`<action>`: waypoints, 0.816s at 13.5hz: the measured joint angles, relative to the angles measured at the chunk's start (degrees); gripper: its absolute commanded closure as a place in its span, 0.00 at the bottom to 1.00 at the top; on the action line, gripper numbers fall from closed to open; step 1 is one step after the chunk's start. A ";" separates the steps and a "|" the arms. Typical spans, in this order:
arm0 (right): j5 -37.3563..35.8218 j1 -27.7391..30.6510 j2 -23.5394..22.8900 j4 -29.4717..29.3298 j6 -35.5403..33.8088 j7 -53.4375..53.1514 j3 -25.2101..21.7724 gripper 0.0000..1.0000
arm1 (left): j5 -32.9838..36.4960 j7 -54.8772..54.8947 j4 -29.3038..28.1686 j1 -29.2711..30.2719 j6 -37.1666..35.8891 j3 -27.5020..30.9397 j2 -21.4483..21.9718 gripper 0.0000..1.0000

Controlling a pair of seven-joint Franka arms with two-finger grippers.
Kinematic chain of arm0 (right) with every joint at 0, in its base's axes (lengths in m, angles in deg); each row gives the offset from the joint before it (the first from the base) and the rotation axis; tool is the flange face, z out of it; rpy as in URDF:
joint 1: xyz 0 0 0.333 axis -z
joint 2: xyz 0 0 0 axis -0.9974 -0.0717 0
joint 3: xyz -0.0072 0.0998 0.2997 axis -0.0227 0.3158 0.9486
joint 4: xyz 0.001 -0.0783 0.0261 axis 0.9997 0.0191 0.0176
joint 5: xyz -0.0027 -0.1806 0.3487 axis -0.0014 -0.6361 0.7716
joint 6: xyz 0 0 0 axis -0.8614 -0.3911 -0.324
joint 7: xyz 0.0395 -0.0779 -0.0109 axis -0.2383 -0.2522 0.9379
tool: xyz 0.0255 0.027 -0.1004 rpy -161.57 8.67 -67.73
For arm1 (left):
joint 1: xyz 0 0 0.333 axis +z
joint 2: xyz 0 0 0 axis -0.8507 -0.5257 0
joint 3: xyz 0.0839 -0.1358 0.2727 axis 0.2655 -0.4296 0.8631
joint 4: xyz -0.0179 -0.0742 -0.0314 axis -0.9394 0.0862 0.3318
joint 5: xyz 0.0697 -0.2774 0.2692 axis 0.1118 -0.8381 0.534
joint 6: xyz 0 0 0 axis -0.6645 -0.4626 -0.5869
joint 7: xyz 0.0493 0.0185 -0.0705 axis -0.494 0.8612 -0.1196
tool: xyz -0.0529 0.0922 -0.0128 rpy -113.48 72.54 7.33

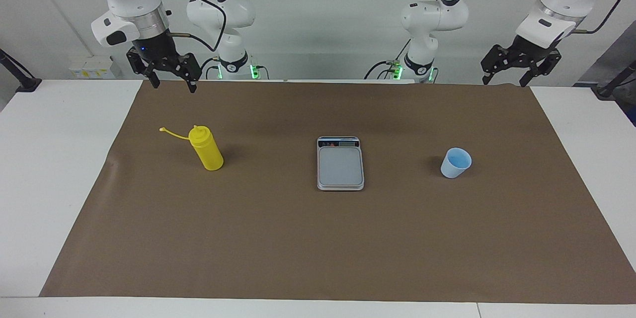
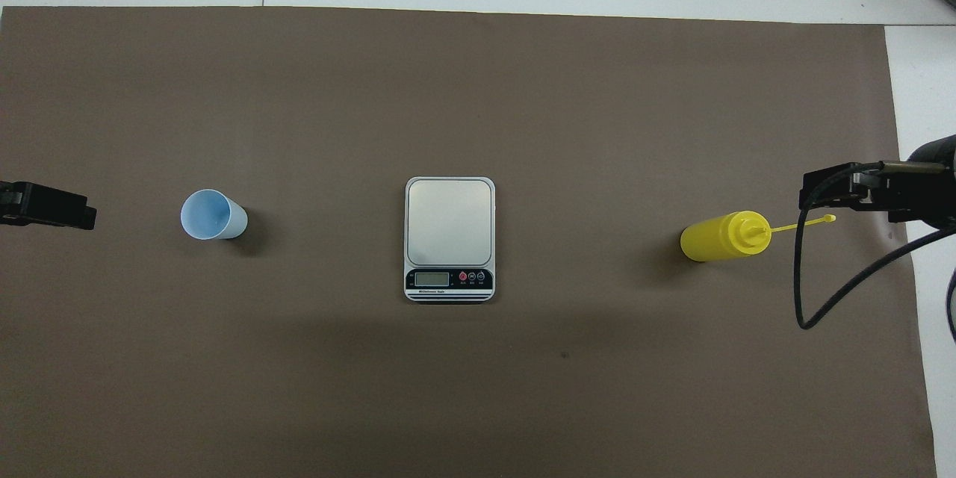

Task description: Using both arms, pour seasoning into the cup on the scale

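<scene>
Much of both arms is cut off: in the facing view their upper links run out of the top edge, and in the overhead view only a dark end of each gripper pokes in from the side edges, so little of their shape can be read there. The writing on the scale's display strip is too small to make out.

Going across the facing view from its left edge, the right gripper [image 1: 173, 81] comes first. It hangs in the air over the short edge of the brown mat [image 1: 318, 248], about midway along it, at the right arm's end of the table [image 1: 54, 169]. Its two fingers are spread apart, pointing down, with nothing between them and nothing touching them.

Next stands the seasoning [image 1: 206, 148], upright on the mat toward the right arm's end, its thin cap strap sticking out sideways toward that end.

The scale [image 1: 340, 163] lies flat at the middle of the mat, well apart from the bottle, its dark display strip at the end nearer the robots and its weighing plate bare.

The cup [image 1: 455, 162] stands upright on the mat toward the left arm's end, well apart from the scale.

Last, the left gripper [image 1: 506, 79] hangs over the middle of the mat's short edge at the left arm's end, fingers spread wide and holding nothing.
</scene>
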 measured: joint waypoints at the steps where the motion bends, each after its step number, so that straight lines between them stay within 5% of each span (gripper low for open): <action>1: 0.00 0.00 0.00 0.00 0.01 0.00 0.00 0.00 | 0.00 0.05 0.00 0.00 0.00 -0.01 0.00 0.00; 11: 0.00 0.00 0.00 0.52 0.28 0.00 0.00 0.00 | 0.00 0.18 -0.35 -0.01 -0.27 -0.02 0.00 0.00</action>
